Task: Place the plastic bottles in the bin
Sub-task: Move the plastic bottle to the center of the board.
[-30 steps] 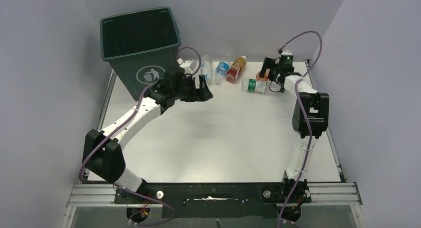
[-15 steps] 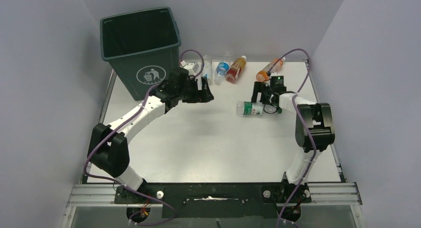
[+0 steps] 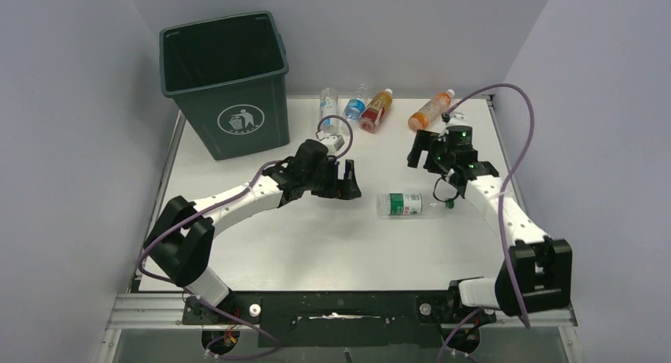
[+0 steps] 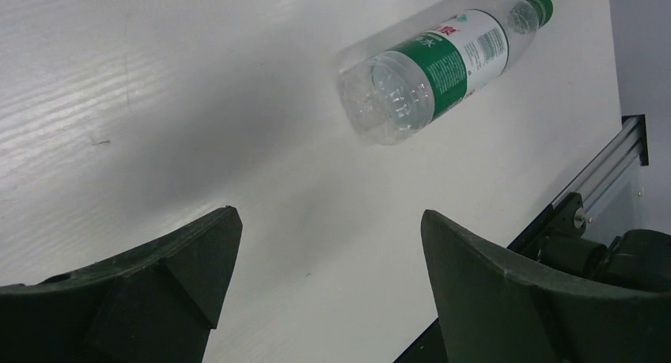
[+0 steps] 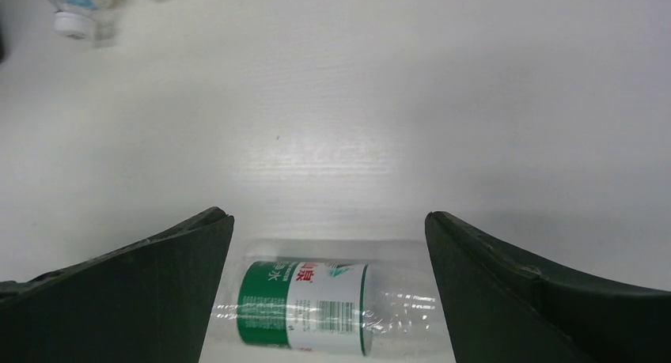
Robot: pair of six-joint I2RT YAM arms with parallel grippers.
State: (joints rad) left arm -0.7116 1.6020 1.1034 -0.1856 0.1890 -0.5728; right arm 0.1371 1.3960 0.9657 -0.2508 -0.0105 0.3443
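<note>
currently green-label bottle (image 3: 403, 204) lies free near spread right end effector (image 3: 418, 153).

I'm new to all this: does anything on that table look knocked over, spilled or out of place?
Nothing looks spilled or broken. Every bottle lies on its side; the green-labelled bottle lies alone mid-table, apart from the other bottles along the back edge.

The bin (image 3: 206, 102) is dark green (its litter-person symbol (image 3: 240, 120) is white). On the white desk (image 3: 332, 244), a clear bottle (image 3: 402, 204) wears a green-and-white label; an orange bottle (image 3: 431, 110) has a white cap.
</note>
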